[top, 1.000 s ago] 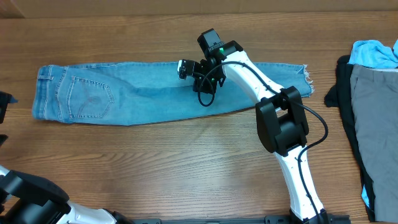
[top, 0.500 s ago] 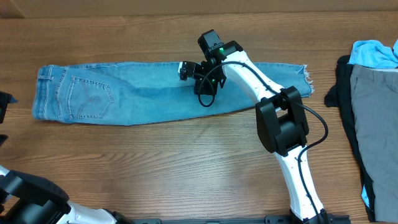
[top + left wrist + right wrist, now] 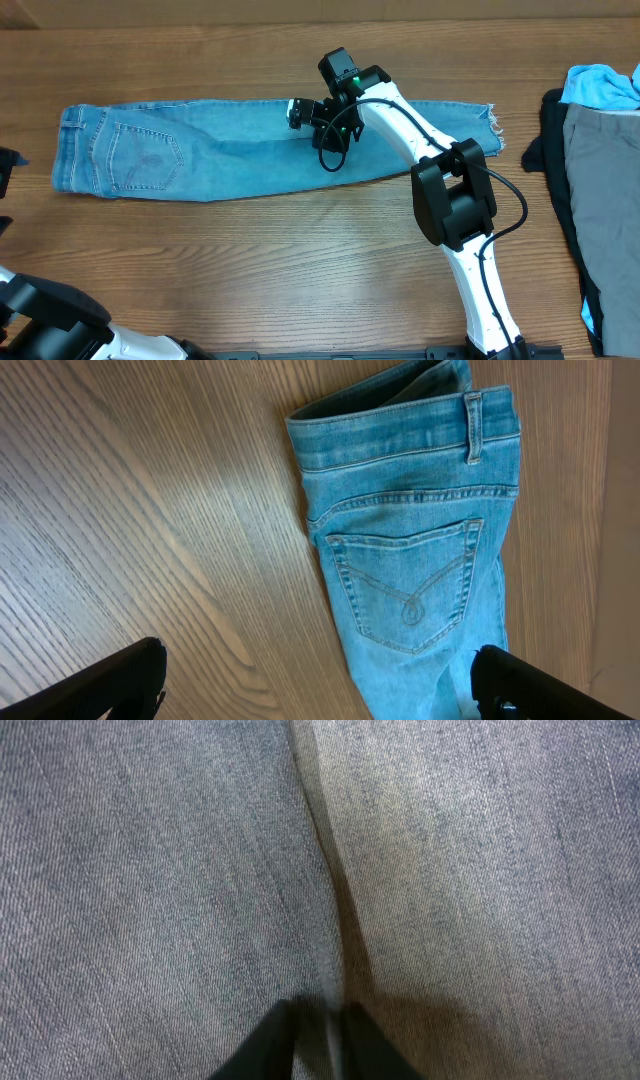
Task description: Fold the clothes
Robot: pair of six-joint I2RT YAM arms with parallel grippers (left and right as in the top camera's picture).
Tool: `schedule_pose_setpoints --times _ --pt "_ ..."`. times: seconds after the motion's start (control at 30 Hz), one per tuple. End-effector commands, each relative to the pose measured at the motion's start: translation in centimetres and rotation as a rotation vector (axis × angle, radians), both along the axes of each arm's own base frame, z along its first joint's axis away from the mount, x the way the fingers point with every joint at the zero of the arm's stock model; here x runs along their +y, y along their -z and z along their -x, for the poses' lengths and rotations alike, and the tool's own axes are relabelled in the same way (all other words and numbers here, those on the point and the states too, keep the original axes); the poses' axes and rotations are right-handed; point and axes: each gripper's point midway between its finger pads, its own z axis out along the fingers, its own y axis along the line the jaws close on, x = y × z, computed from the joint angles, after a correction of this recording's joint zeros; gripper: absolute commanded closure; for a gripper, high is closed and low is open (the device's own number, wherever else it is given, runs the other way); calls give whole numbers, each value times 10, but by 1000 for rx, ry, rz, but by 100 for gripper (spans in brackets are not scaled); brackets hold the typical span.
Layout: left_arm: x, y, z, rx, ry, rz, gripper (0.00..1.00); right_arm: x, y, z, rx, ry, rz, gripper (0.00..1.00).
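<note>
The faded light-blue jeans lie flat and lengthwise across the back of the table, waistband to the left, hems to the right. My right gripper is down on the crease along the legs near the middle. In the right wrist view its fingertips stand almost together, with a raised denim crease pinched between them. The left wrist view shows the waistband and a stitched back pocket. My left gripper hovers over them, wide open and holding nothing.
A pile of other clothes sits at the right edge: a sky-blue piece, a grey one and a black one beneath. The right arm's base stands in front of the jeans' hem end.
The right gripper head shifted very slightly to the right on the jeans a second ago and has held still since. The jeans and the left arm have not moved.
</note>
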Motion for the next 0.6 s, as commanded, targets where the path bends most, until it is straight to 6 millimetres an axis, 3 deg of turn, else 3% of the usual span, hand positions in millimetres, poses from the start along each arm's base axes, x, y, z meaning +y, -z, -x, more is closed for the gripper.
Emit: schedule_pose_setpoints --times 0.0,0.13,0.27,0.57 --pt "-2 -11 -3 -31 -9 -10 0 4 -6 -1 -11 -6 -15 88" --pt "-2 -11 -3 -31 -9 -10 0 3 -7 -2 -10 -4 -14 95" --pt "-2 -11 -3 -31 -9 -10 0 5 -16 -5 -28 -4 -23 96" --pt "-2 -11 -3 -31 -9 -10 0 16 -86 -37 -188 32 -84 96"
